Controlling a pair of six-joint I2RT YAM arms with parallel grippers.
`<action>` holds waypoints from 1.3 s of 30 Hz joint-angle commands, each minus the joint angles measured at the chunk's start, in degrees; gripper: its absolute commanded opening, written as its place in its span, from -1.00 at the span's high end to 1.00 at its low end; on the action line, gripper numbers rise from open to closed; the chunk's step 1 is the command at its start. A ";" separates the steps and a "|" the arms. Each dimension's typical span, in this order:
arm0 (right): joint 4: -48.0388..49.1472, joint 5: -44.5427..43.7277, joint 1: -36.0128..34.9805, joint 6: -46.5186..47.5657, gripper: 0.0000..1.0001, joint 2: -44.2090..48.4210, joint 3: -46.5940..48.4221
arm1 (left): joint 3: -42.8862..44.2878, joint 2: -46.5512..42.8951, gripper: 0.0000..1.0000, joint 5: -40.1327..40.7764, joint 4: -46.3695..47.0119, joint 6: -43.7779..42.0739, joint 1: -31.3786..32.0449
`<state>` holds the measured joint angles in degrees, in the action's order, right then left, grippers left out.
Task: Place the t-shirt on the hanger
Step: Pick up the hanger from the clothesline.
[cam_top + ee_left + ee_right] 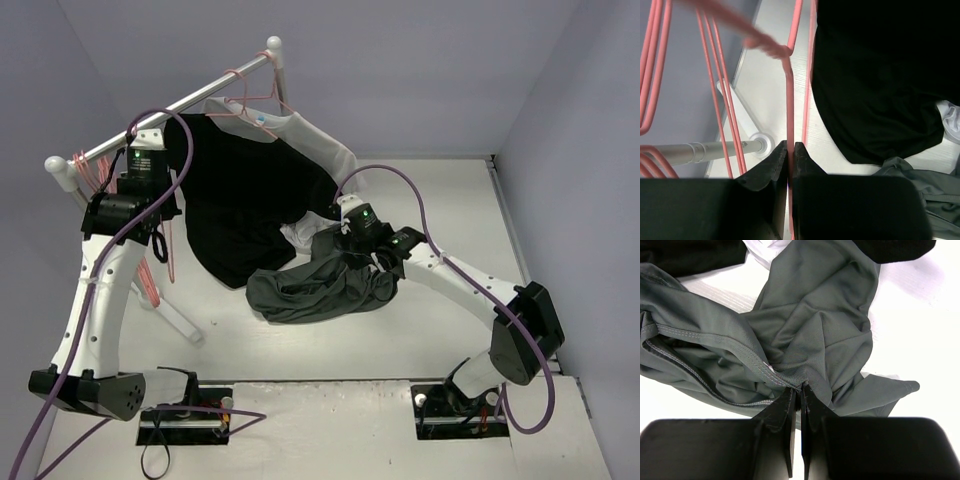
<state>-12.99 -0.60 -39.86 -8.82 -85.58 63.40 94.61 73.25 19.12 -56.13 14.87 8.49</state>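
Note:
The dark grey-green t-shirt (320,285) lies crumpled on the white table; it fills the right wrist view (810,325) and shows at the left wrist view's lower right corner (930,190). My right gripper (352,238) (800,388) is shut on a fold of its stitched hem. The pink-red wire hanger (789,100) hangs below the rack's left end (172,255). My left gripper (160,238) (790,145) is shut on one wire of it, left of the t-shirt.
A black shirt (240,190) and a pale grey-white shirt (320,140) hang from the metal rail (170,110) on two other pink hangers (250,100). Several spare pink hangers (88,170) hang at the rail's left end. The rack's foot (180,320) lies on the table.

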 commanded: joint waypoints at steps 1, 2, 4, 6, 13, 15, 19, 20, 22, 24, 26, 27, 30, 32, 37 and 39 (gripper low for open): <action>2.26 -0.79 -0.05 0.19 1.00 3.54 0.24 | 1.58 -2.54 1.00 -1.41 5.10 -2.09 -0.22; 2.12 -0.95 0.03 0.21 1.00 3.80 0.24 | 2.22 -3.62 1.00 -1.97 6.28 -2.72 -0.23; 2.18 -1.06 0.04 0.06 1.00 3.92 0.24 | 3.53 -4.23 1.00 -2.88 6.82 -3.39 -0.14; 2.18 -1.17 0.04 0.03 1.00 3.98 0.19 | 5.81 -4.67 1.00 -4.33 6.51 -3.53 -0.19; 2.18 -2.12 0.13 -0.09 1.00 4.31 0.18 | 6.76 -7.09 1.00 -7.34 6.21 -2.13 -0.05; 2.18 -2.17 0.07 -0.06 1.00 4.39 0.32 | 6.40 -8.14 1.00 -7.52 5.89 -2.37 -0.05; 2.18 -2.48 0.47 -0.23 1.00 4.80 0.24 | 4.27 -10.15 1.00 -9.10 4.39 -1.36 0.12; 2.18 -2.48 0.62 -0.30 1.00 4.81 0.24 | 2.68 -11.88 1.00 -10.83 4.22 -0.99 0.19; 2.18 -2.39 0.72 -0.41 1.00 4.66 0.17 | -0.88 -13.56 1.00 -12.81 3.99 -0.81 0.42; 2.18 -2.33 0.81 -0.38 1.00 4.27 0.12 | -2.82 -15.31 1.00 -14.42 3.54 -1.02 0.89; 2.18 -2.21 0.89 -0.50 1.00 3.94 0.15 | -5.32 -16.90 1.00 -14.50 2.78 -1.41 1.79; 2.18 -2.26 0.92 -0.50 1.00 3.79 0.15 | -6.41 -17.46 1.00 -14.05 2.32 -1.61 2.15; 2.18 -2.39 1.10 -0.50 1.00 3.28 0.41 | -7.98 -18.40 1.00 -14.28 1.30 -2.34 2.27; 2.09 -2.47 1.18 -0.41 1.00 2.60 0.85 | -9.12 -19.11 1.00 -15.58 0.92 -3.55 2.81; 2.09 -2.79 2.37 -0.22 1.00 2.05 1.03 | -13.47 -21.48 1.00 -23.58 1.20 -8.48 5.56; 2.09 -2.43 2.89 -0.23 1.00 1.70 1.04 | -15.29 -22.06 1.00 -26.30 1.20 -9.99 6.25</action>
<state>-12.99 -1.54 -38.30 -8.95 -83.84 63.22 80.94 52.60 0.12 -57.24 9.26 13.18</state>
